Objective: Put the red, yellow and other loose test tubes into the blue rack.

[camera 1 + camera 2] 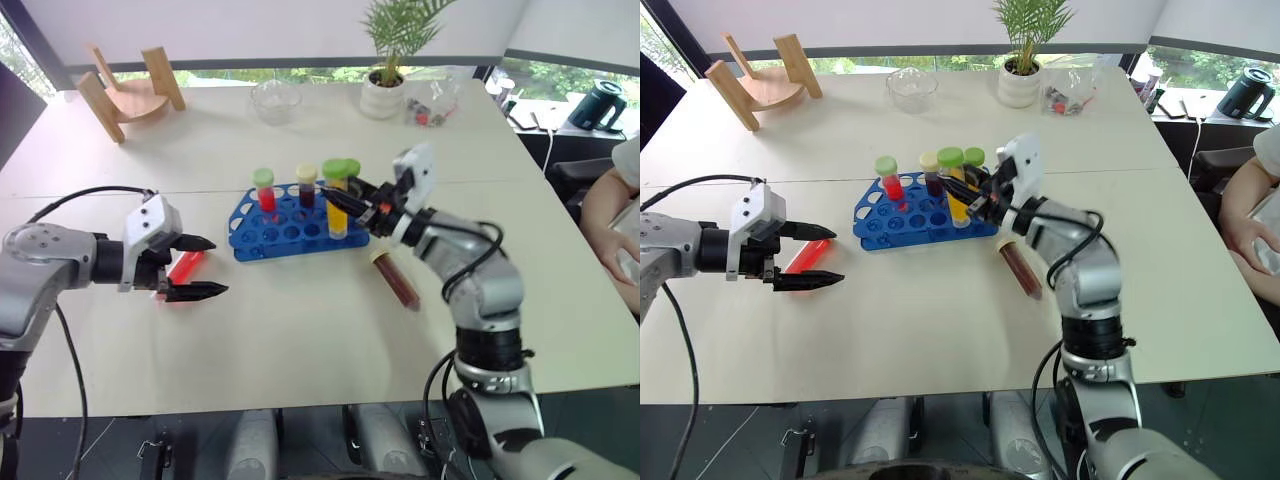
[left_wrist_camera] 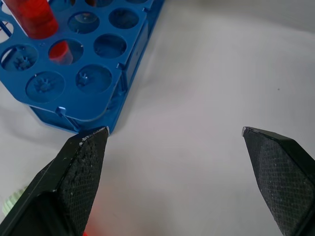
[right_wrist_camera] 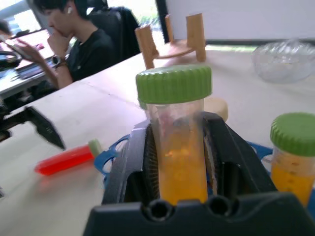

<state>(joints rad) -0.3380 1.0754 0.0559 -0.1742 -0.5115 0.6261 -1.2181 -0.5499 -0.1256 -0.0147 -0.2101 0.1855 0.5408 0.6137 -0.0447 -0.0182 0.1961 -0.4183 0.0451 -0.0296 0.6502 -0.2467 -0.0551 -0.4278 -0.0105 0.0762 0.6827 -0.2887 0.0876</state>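
The blue rack (image 1: 290,225) already holds several tubes, right gripper (image 1: 347,198) is pinching a yellow tube (image 1: 337,212) upright over it, but the red tube (image 1: 183,268) and brown tube (image 1: 397,279) still lie on the table, left gripper (image 1: 200,267) spread wide near the red.

White table (image 1: 300,350) carries: blue rack (image 1: 290,232) at centre frame, red tube (image 1: 184,268) lying flat at left, dark brown tube (image 1: 397,280) lying flat just right of rack, wooden stand (image 1: 130,88) upper left, clear bowl (image 1: 275,100) and potted plant (image 1: 385,92) top centre.
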